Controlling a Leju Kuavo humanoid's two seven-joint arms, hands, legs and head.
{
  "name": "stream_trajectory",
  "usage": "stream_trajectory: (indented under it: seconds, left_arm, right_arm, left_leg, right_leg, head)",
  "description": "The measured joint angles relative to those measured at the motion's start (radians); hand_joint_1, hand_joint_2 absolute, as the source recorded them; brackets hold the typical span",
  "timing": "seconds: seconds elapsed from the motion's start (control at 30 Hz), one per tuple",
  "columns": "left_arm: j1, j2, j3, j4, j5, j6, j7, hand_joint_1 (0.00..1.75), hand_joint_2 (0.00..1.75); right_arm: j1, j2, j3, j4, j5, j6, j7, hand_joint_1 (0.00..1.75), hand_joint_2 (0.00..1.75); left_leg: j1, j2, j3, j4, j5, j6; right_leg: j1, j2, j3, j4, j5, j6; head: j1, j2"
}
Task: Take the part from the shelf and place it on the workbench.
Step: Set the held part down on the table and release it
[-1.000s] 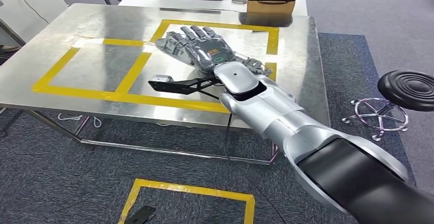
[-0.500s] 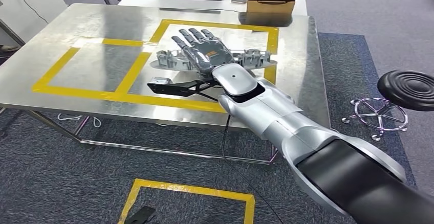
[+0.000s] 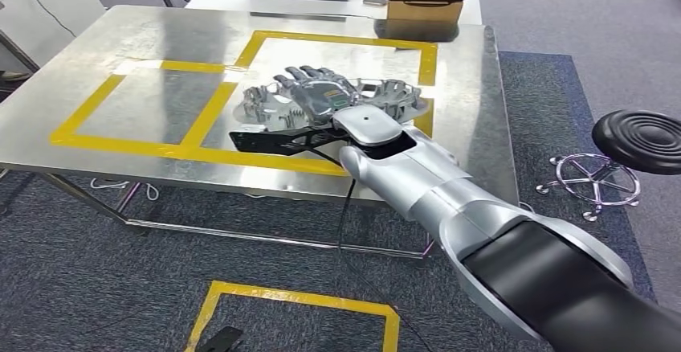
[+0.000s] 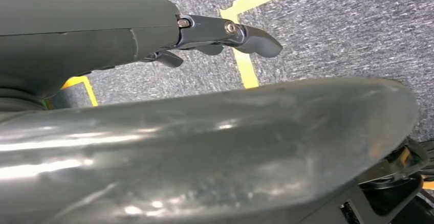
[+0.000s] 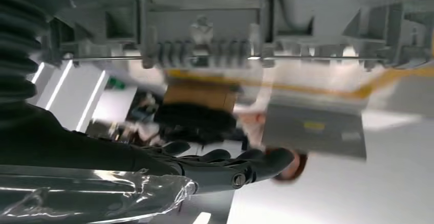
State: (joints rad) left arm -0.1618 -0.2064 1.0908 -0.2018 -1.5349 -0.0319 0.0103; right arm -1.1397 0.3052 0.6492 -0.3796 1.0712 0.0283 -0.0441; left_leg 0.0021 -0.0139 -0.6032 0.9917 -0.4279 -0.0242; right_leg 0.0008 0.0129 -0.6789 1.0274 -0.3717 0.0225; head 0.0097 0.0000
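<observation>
Right hand [image 3: 321, 95] drawn back toward near table [image 3: 144, 103] edge and lowered; a second ago it reached further in over yellow-taped square. Fingers [image 3: 299, 74], then stretched flat, now foreshortened above part. Part [image 3: 269, 107] now tilted above table, exposed both sides of hand; earlier mostly hidden under palm.

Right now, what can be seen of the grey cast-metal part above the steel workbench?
The grey cast-metal part looks like a flat, wide casting with raised ribs and bosses, of dull silvery metal. It is tilted above the steel workbench, over the yellow-taped rectangle by the near edge. The right hand lies over its middle with fingers stretched; whether it grips the part cannot be told.
</observation>
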Motion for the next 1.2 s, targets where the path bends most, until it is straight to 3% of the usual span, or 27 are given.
stream_trajectory:
  seconds: [0.07,0.13,0.4,0.73,0.9,1.13,1.2]
  left_arm:
    - [0.001,0.002,0.001,0.000,0.003,-0.001,0.000,0.00,0.00]
    - [0.003,0.003,0.003,0.000,0.005,-0.001,0.000,0.00,0.00]
    - [0.006,0.006,0.016,0.000,0.006,-0.003,0.001,0.00,0.00]
    - [0.009,0.007,0.017,0.000,0.004,-0.001,0.001,0.00,0.00]
    - [0.011,0.007,0.018,0.000,0.002,0.002,0.001,0.00,0.00]
    - [0.011,0.007,0.024,0.000,0.006,0.015,0.030,0.00,0.00]
    - [0.011,0.007,0.028,0.000,0.010,0.015,0.036,0.00,0.00]
  right_arm:
    - [-0.006,0.005,-0.016,0.014,-0.029,0.118,-0.025,0.00,0.00]
    - [-0.008,0.010,-0.023,0.024,-0.040,0.179,-0.035,0.00,0.00]
    - [-0.014,0.019,-0.035,0.052,-0.060,0.267,-0.057,0.00,0.00]
    - [-0.015,0.027,-0.042,0.055,-0.044,0.150,-0.026,0.00,0.00]
    - [-0.009,0.033,-0.034,0.035,-0.034,0.000,-0.023,0.00,0.00]
    - [-0.005,0.035,-0.013,-0.012,-0.054,-0.119,-0.022,0.00,0.00]
    - [-0.004,0.036,-0.010,-0.019,-0.055,-0.126,-0.021,0.00,0.00]
  left_leg:
    - [0.000,0.000,0.000,0.000,0.000,0.000]
    - [0.000,0.000,0.000,0.000,0.000,0.000]
    - [0.000,0.000,0.000,0.000,0.000,0.000]
    - [0.000,0.000,0.000,0.000,0.000,0.000]
    - [0.000,0.000,0.000,0.000,0.000,0.000]
    - [0.000,0.000,0.000,0.000,0.000,0.000]
    - [-0.001,0.001,0.004,-0.006,0.003,0.009]
  right_leg:
    - [0.000,0.000,0.000,0.000,0.000,0.000]
    - [0.000,0.000,0.000,0.000,0.000,0.000]
    - [0.000,0.000,0.000,0.000,0.000,0.000]
    - [0.000,0.000,0.000,0.000,0.000,0.000]
    - [0.000,0.000,0.000,0.000,0.000,0.000]
    - [0.000,0.000,0.001,0.000,0.000,0.000]
    - [-0.002,0.000,0.006,-0.009,0.004,0.006]
  head:
    - [0.000,0.000]
    - [0.000,0.000]
    - [0.000,0.000]
    - [0.000,0.000]
    - [0.000,0.000]
    - [0.000,0.000]
    - [-0.001,0.000]
